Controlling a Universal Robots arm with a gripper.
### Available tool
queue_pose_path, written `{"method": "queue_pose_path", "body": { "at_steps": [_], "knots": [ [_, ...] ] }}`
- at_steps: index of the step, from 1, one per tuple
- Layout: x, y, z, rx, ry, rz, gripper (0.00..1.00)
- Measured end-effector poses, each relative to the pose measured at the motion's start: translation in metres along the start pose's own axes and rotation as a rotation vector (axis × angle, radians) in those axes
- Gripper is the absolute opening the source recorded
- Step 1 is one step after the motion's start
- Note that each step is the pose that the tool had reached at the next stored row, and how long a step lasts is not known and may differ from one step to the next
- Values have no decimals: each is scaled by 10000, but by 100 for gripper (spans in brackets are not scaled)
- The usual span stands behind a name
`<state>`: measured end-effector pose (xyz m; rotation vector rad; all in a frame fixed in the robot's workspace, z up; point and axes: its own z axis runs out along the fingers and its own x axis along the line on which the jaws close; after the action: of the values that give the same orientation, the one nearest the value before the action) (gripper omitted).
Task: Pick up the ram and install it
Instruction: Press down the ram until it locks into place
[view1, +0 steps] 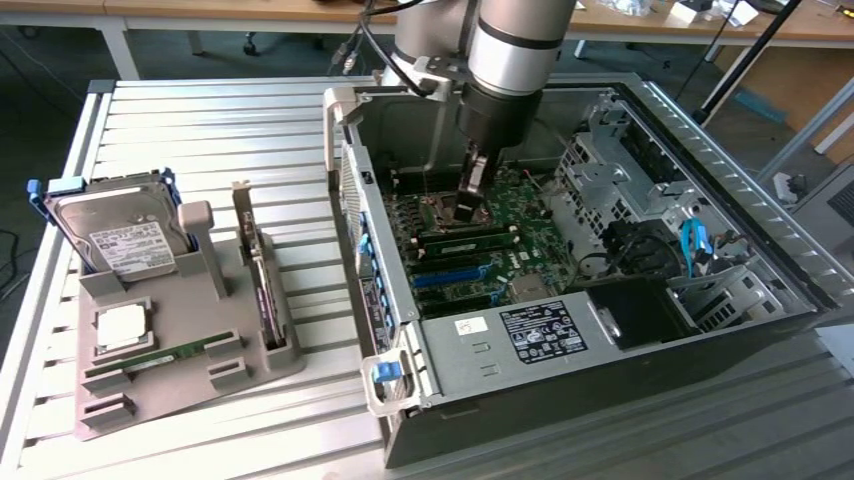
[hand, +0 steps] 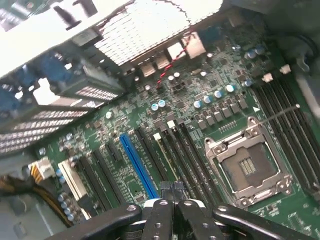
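An open PC case (view1: 561, 350) lies on a slatted white table (view1: 200, 130), its green motherboard (hand: 210, 100) exposed with an empty CPU socket (hand: 248, 167) and a blue slot (hand: 137, 165). At the exterior view's left, a grey tray (view1: 160, 370) holds an upright hard drive (view1: 120, 235), a CPU (view1: 120, 325) and an upright expansion card (view1: 260, 280).

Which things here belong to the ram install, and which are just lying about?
Job in hand:
gripper, low over the motherboard
ram, standing in a motherboard slot
computer case

Lying about:
hard drive
expansion card
square chip
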<state>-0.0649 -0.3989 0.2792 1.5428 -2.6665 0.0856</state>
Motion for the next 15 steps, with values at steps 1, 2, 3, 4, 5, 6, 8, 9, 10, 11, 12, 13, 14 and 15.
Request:
{"method": "queue_pose_path", "body": {
  "at_steps": [1, 2, 3, 4, 5, 6, 8, 9, 10, 11, 12, 13, 14, 15],
  "knots": [
    [0, 0, 1, -29, 9, 379, 11],
    [0, 0, 1, -44, 13, 576, 11],
    [0, 0, 2, -57, 17, 744, 11],
    [0, 0, 2, -74, 21, 955, 11],
    [0, 0, 2, -88, 25, 1130, 11],
    [0, 0, 2, -102, 28, 1308, 11],
    [-1, 0, 3, -135, 34, 1717, 11],
    [-1, 0, 3, -150, 38, 1911, 11],
    [0, 0, 2, -167, 44, 2124, 11],
    [0, 0, 3, -183, 47, 2320, 11],
    [0, 0, 3, -215, 55, 2728, 11],
    [0, 0, 3, -229, 57, 2900, 11],
    [0, 0, 2, -244, 61, 3085, 11],
    [0, 0, 3, -260, 64, 3282, 11]
  ]
}}
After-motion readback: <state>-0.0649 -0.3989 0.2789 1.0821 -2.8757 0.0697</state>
